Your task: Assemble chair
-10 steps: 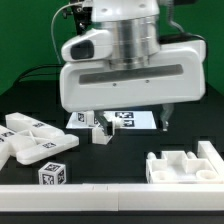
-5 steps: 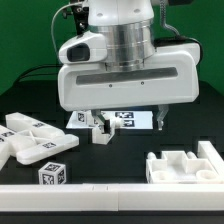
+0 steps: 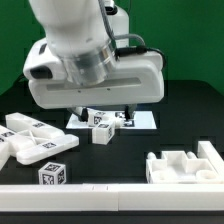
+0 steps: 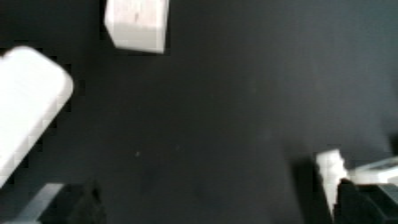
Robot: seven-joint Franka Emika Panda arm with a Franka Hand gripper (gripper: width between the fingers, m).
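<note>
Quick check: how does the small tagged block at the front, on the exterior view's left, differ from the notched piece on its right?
The small block is compact and roughly cubic; the notched piece is much wider, with cut-outs along its top. The small block shows black-and-white tags; the notched piece shows none from this view. Both are white and rest on the black table.

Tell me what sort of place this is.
Probably a robotics lab bench: a black table, a green backdrop, a robot arm, and white chair parts bearing marker tags.
</note>
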